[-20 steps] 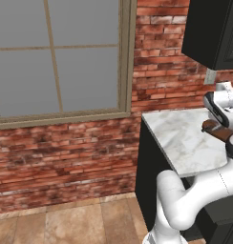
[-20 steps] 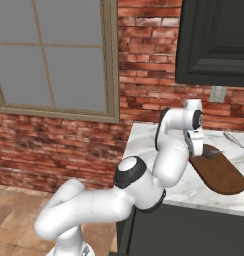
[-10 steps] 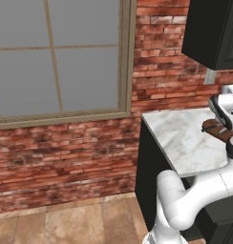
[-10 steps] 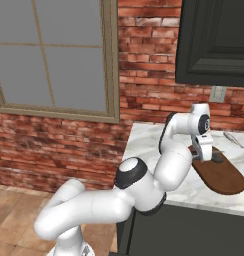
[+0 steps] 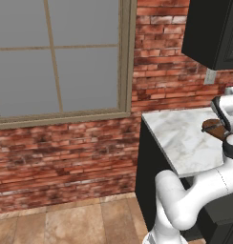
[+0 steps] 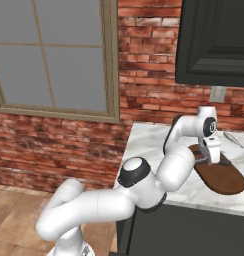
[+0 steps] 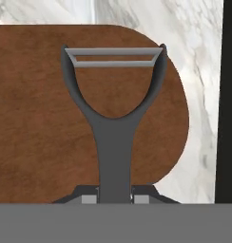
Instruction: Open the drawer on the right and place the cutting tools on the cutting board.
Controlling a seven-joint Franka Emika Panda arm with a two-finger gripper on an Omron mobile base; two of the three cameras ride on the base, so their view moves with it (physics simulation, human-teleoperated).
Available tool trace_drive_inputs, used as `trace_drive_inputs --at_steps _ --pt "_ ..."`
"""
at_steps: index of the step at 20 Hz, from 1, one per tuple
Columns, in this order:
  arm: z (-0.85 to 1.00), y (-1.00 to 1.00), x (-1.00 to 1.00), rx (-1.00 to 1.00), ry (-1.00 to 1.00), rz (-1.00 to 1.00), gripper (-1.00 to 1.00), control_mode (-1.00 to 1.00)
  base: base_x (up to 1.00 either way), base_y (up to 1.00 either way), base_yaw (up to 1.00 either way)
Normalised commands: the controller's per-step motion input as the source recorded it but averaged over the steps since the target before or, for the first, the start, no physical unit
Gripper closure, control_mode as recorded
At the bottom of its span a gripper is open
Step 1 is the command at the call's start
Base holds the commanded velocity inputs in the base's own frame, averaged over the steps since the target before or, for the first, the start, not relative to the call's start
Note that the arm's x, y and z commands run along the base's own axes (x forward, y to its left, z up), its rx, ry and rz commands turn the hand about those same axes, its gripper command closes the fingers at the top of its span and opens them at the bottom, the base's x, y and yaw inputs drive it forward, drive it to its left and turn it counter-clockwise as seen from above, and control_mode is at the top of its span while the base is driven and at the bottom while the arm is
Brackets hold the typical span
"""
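In the hand view, the jaws were closed tight on the dark handle of a cutting tool [image 7: 114, 118] — a Y-shaped peeler with a thin silver-grey blade across its top. It filled the middle of that picture, handle at the bottom and blade near the top. Behind it lay the cutting board [image 7: 37, 118], reddish-brown, with its rounded end toward the right of the frame. I could not tell if the tool touched the board or hung just above it.

In the right base view, the gripper [image 6: 212, 161] pointed down over the board at the right middle of the frame, on the white-grey marble worktop [image 6: 159, 145]. A second slim tool [image 6: 234, 139] lay on the worktop, up and to the right of the board.

The peeler looked light and stiff, and probably smooth — so it might slip. The handle seemed the best place to hold it, low on the stem, away from the thin blade.
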Motion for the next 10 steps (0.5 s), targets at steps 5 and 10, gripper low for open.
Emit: trace_drive_inputs --at_steps 5,10 --pt "-0.17 -0.15 0.00 0.00 0.01 0.00 1.00 -1.00 0.00 0.00 0.00" --pt "-0.15 -0.13 0.00 0.00 0.01 0.00 1.00 -1.00 0.00 0.00 0.00"
